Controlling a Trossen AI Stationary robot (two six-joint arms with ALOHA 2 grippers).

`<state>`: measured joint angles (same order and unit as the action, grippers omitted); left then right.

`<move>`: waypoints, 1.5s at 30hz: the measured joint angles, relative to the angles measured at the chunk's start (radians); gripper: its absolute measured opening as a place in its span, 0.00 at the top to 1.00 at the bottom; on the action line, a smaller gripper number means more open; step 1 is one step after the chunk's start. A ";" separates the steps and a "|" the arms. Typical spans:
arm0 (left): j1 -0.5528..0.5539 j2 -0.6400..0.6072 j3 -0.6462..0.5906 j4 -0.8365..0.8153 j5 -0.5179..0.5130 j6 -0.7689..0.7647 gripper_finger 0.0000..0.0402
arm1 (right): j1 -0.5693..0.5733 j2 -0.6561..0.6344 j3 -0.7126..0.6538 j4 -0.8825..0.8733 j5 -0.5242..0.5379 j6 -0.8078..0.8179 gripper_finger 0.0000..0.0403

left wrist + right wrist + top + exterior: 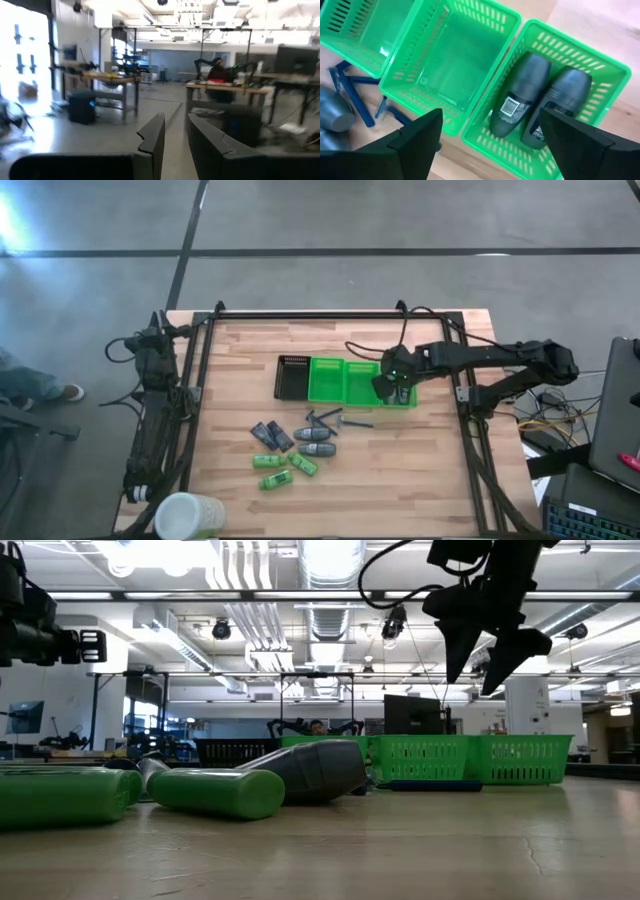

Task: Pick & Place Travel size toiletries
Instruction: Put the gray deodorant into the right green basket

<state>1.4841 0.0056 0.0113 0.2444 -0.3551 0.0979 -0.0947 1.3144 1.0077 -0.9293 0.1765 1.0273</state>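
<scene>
My right gripper (395, 387) hovers open over the rightmost green tray (409, 402); it also shows high up in the low view (490, 645). In the right wrist view its fingers (490, 150) stand wide apart above two grey oval bottles (520, 95) (560, 107) lying side by side in that tray. On the table lie grey bottles (314, 442), green tubes (280, 469), dark packets (268, 435) and thin razors (335, 420). My left gripper (175, 145) is parked off the table's left edge (150, 410), its fingers slightly apart, holding nothing.
Two more green trays (327, 380) (362, 382) and a black slotted tray (292, 377) stand in a row left of the filled one. The middle tray (450, 65) holds nothing. A white cup (190, 516) sits at the near left corner. Bare wood (400, 470) lies near right.
</scene>
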 joint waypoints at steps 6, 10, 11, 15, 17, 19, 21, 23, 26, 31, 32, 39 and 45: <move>0.001 0.001 0.000 0.002 -0.117 0.271 0.78 | 0.014 0.005 0.000 -0.001 0.017 0.035 0.27; 0.001 0.001 0.000 -0.002 -0.155 0.342 0.78 | 0.014 0.003 0.000 0.000 0.023 0.035 0.31; 0.002 0.001 0.000 -0.002 -0.156 0.343 0.78 | 0.014 0.003 0.000 0.000 0.029 0.035 0.32; 0.002 0.001 0.000 -0.005 -0.156 0.342 0.78 | 0.014 0.003 0.000 0.001 0.037 0.034 0.34; 0.002 0.001 0.000 -0.005 -0.149 0.312 0.78 | 0.014 0.007 0.000 0.001 0.037 0.025 0.35; -0.002 0.002 0.000 -0.009 -0.076 0.106 0.78 | 0.014 0.008 0.000 0.001 0.037 0.020 0.36; -0.007 0.003 0.000 -0.005 0.028 -0.157 0.78 | 0.014 0.008 0.000 0.001 0.037 0.018 0.35; -0.006 0.004 0.003 -0.004 0.116 -0.381 0.78 | 0.014 0.009 0.000 0.001 0.037 0.017 0.34; -0.007 0.005 0.012 -0.003 0.281 -0.748 0.78 | 0.014 0.009 0.000 0.001 0.036 0.020 0.31; -0.007 0.014 0.001 -0.005 0.488 -1.186 0.78 | 0.014 0.009 0.000 0.001 0.036 0.027 0.27; -0.008 0.018 0.000 -0.010 0.516 -1.228 0.78 | 0.014 0.009 0.000 0.001 0.036 0.027 0.26; -0.009 0.095 0.110 0.052 0.610 -1.177 0.78 | 0.014 0.009 0.000 0.005 0.035 0.028 0.23; -0.039 0.359 0.402 -0.082 0.808 -0.819 0.78 | 0.014 0.009 0.000 0.024 0.030 0.023 0.20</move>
<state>1.4455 0.3645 0.4130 0.1621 0.4528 -0.7211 -0.0811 1.3235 1.0077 -0.9055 0.2067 1.0499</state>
